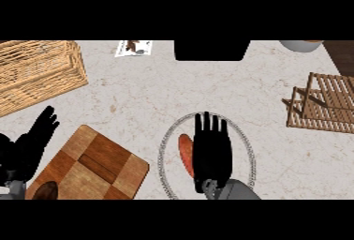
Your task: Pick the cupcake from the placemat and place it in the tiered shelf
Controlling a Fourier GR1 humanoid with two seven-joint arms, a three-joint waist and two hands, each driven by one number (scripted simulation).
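A round placemat with a grey beaded rim [162,157] lies on the marble counter, low in the middle of the head view. My right hand [211,150] hovers flat over it, open, with its fingers straight and pointing away from me. An orange-red shape, the cupcake [185,154], peeks out along the hand's left side; the hand hides most of it. The wooden slatted tiered shelf [325,105] stands at the right edge, well apart from the hand. My left hand [31,140] rests open at the left edge, fingers up.
A wicker basket [38,70] fills the upper left. A checkered wooden cutting board [97,164] lies between my hands, with a brown item [45,190] at its near corner. At the back are a black object [211,49], a small card [133,47] and a grey bowl [301,44].
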